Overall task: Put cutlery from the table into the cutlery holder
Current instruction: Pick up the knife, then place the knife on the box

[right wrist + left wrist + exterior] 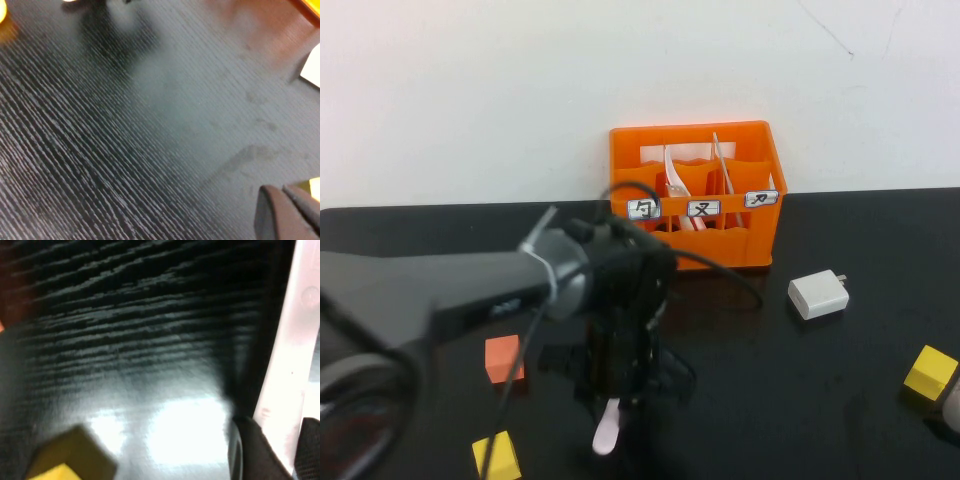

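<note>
My left gripper (613, 398) hangs low over the black table (780, 400), in front of the orange cutlery holder (760, 235). It is shut on a pale pink-white piece of cutlery (607, 430), whose rounded end points to the front. In the left wrist view the pale strip (292, 355) runs between the dark fingers (247, 450). I cannot tell whether it is the knife or the fork. Two pale pieces (676, 178) stand in the holder. My right gripper (295, 212) is shut and empty over bare table at the far right (950, 410).
A white charger block (818, 294) lies right of the holder. A small orange cube (503, 358) and a yellow cube (496, 457) sit left of my left gripper; the yellow one also shows in the left wrist view (65, 462). Another yellow cube (931, 371) is at the right edge.
</note>
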Controlling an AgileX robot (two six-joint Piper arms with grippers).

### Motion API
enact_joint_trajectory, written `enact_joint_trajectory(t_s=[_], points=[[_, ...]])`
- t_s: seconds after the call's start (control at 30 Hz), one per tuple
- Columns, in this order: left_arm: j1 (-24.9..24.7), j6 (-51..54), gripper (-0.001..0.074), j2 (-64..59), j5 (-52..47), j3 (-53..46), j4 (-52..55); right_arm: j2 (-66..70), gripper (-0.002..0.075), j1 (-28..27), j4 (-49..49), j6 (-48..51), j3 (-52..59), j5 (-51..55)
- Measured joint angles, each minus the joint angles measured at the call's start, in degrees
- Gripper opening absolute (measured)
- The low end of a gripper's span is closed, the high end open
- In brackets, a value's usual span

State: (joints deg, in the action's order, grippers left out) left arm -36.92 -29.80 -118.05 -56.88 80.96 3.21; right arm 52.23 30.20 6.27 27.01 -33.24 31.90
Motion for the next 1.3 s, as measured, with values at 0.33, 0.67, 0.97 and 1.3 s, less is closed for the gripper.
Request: enact_joint_trajectory(t_s=[0.33,0.67,0.97,1.3], points=[[0.00,5.64,0.0158,10.17,-4.26,0.00,-2.82,0.00,-0.0002,0.00,0.00,-0.12,0.00,-1.21],[0.00,10.73,0.0158,17.07,5.24,-0.08,-9.90,0.00,-0.0002,0.00,0.00,-0.54,0.00,-1.33],[0.00,9.77,0.0158,18.16,27.49,5.44,-10.97,0.00,-0.0002,0.00,0.21,-0.94,0.00,-1.80],[0.00,9.08,0.0158,13.60,61.13,5.92,-11.39,0.00,-0.0002,0.00,0.29,-0.94,0.00,-1.50]])
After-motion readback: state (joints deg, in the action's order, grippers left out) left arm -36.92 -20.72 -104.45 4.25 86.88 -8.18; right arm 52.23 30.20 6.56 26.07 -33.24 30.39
